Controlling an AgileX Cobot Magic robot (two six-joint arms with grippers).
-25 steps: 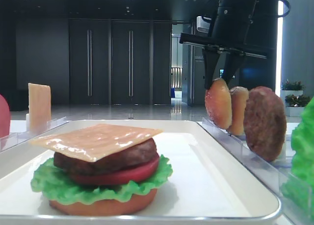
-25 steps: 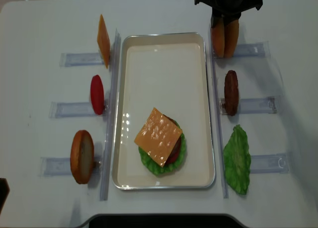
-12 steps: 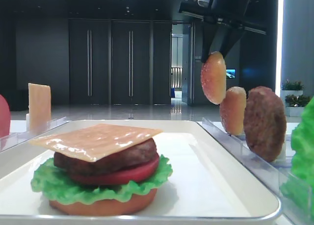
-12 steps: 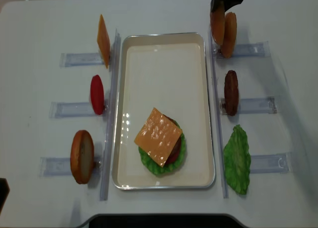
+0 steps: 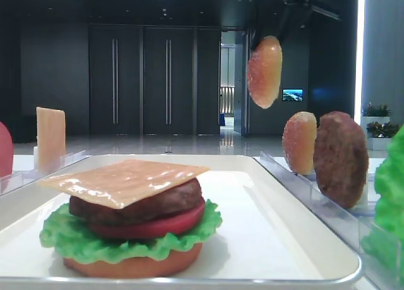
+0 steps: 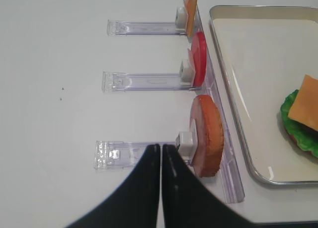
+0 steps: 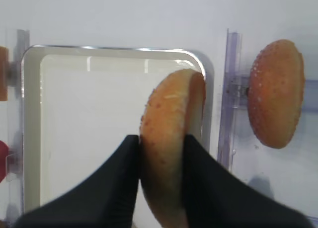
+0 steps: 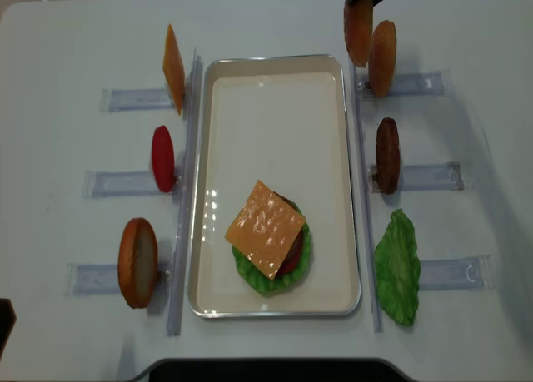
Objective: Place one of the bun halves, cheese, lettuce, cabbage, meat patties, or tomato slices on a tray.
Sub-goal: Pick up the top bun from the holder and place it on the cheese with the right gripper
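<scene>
Nearest in the low front view, a stacked burger is seen on the large white rectangular tray with a silvery raised rim (image 8: 275, 91): a flat orange-brown bottom bun (image 5: 132, 265), a frilly bright green lettuce leaf (image 5: 60, 236), a smooth red tomato slice (image 5: 158, 225), a rough dark brown meat patty (image 5: 136, 205) and a thin square tan-orange cheese slice (image 5: 123, 179) laid on top. In the overhead view this stack is placed toward the near end of the tray, and the far end is left bare.

On the left of the tray, clear plastic racks (image 6: 144, 81) are lined up, and a spare orange-brown bun half (image 8: 137, 261), a red tomato disc (image 8: 163, 158) and an upright tan cheese square (image 8: 173, 68) are stood on edge in them. The left gripper (image 6: 161, 153) is seen just beside the nearest rack, with its black fingers pressed together and nothing held between them.

On the right, a second green lettuce leaf (image 8: 397, 268) and a second dark brown patty (image 8: 387, 155) are kept in their racks, and farther back a domed speckled bun (image 8: 383, 57) is left standing in its rack.

Farthest back, a domed golden-brown speckled top bun half (image 7: 171, 138) is gripped on edge by the black fingers of the right gripper (image 7: 161, 161), which are clamped against both faces. It is held in the air, clear of the rack, above the far right corner of the tray.
</scene>
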